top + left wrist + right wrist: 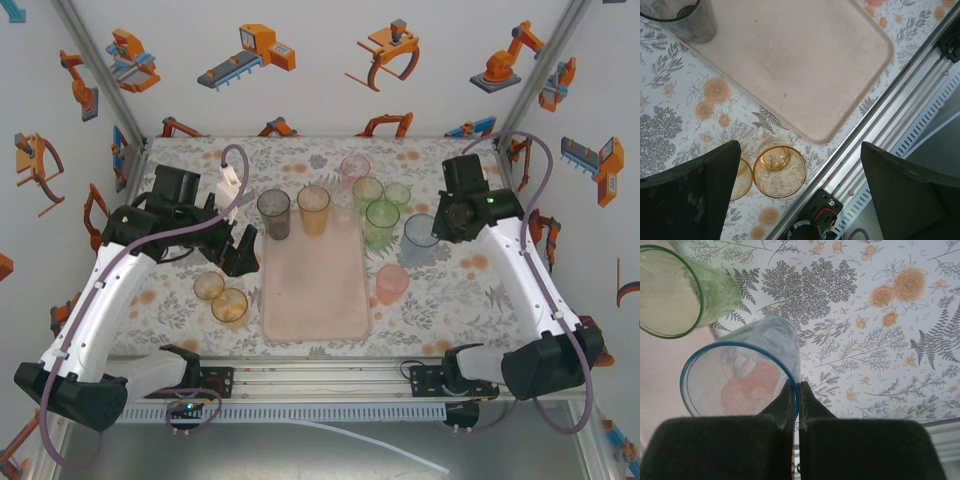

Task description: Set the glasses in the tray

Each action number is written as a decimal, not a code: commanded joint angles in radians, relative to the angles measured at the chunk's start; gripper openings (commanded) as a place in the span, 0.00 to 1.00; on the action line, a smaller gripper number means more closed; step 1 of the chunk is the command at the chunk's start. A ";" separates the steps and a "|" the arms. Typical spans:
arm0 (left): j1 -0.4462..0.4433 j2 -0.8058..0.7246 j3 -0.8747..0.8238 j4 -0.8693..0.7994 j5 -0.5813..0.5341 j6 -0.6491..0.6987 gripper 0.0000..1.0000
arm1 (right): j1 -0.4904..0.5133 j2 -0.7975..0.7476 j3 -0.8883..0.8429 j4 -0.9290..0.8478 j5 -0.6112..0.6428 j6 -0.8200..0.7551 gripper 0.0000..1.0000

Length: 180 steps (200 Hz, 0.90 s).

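The pale-pink tray [315, 290] lies in the middle of the table and also appears from above [805, 60]. A smoky grey glass [273, 213] and an amber glass [313, 208] stand at its far end. My right gripper [798, 385] is shut on the rim of a pale blue glass [770, 335], one finger inside and one outside; this glass [418, 238] is right of the tray. My left gripper [800, 195] hangs open over two amber glasses [780, 170] left of the tray, holding nothing.
A pink glass [354, 168] and three green glasses [381, 222] crowd the far right of the tray; one green glass [670, 290] is close to the blue one. Another pink glass [391, 283] stands right of the tray. The metal rail [890, 115] borders the near edge.
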<state>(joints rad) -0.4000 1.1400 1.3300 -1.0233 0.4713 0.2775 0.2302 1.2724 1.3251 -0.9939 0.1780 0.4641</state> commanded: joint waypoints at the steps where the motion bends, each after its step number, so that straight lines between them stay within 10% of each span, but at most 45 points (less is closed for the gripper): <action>1: -0.006 0.004 0.036 0.007 0.002 0.001 0.97 | -0.008 -0.038 0.059 -0.047 0.038 -0.029 0.00; 180: -0.006 0.017 0.045 0.006 0.004 0.001 0.97 | -0.003 -0.042 0.288 -0.187 0.000 -0.030 0.00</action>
<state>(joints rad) -0.4000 1.1522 1.3506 -1.0183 0.4644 0.2775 0.2302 1.2274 1.5600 -1.1633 0.1974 0.4435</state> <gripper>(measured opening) 0.972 0.008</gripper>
